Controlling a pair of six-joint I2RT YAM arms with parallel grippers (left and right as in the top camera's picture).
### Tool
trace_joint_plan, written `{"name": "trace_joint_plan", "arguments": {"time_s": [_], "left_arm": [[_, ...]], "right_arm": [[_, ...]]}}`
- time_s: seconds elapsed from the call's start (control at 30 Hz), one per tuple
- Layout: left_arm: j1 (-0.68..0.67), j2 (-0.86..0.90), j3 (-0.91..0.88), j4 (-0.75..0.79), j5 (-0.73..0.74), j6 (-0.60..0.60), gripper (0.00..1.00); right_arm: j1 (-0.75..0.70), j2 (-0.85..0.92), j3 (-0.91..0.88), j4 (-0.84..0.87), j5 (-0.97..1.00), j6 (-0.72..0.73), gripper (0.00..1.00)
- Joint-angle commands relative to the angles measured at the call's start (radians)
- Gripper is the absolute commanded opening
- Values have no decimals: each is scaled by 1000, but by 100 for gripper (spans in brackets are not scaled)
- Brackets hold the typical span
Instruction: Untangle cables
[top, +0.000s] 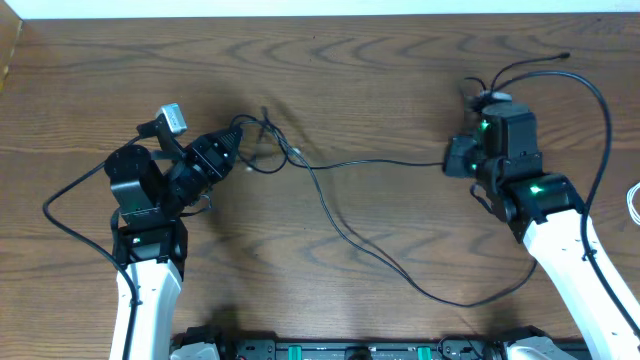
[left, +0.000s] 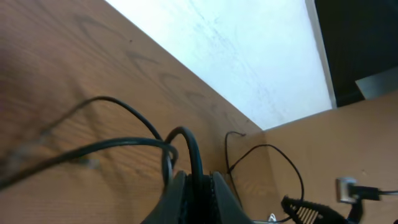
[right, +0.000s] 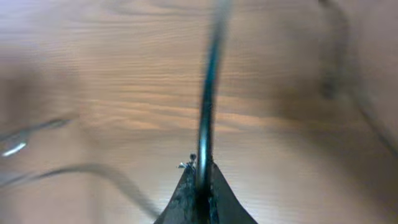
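Wooden table (top: 400, 60), black cables (top: 380, 163) strung across its middle, left pincer (top: 232, 145) and right pincer (top: 452, 162) each clamped on a strand. Light, floppy, probably slippery stuff, so grab close to the left tangle (top: 268, 150).

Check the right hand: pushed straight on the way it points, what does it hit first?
Nothing close by. The right hand, shut on a cable, points left over the table. First in line looks like the tangle beside the left hand, though height is hard to judge.
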Motion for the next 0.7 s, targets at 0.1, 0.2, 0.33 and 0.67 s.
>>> {"name": "trace_joint_plan", "arguments": {"time_s": [0.1,0.2,0.33,0.67], "left_arm": [[4,-5,12,-1,-98,16,8],[4,-5,12,-13,-164,16,8],[4,5,12,-27,-198,16,8],[4,92,12,-23,-190,17,8]], "right_arm": [[2,-64,-2,153,-644,-150,1],[23,-112,-2,193,-721,-151,1],[72,-194,-2,198,-732,-156,1],[190,-298,-2,135,-526,-183,1]]}}
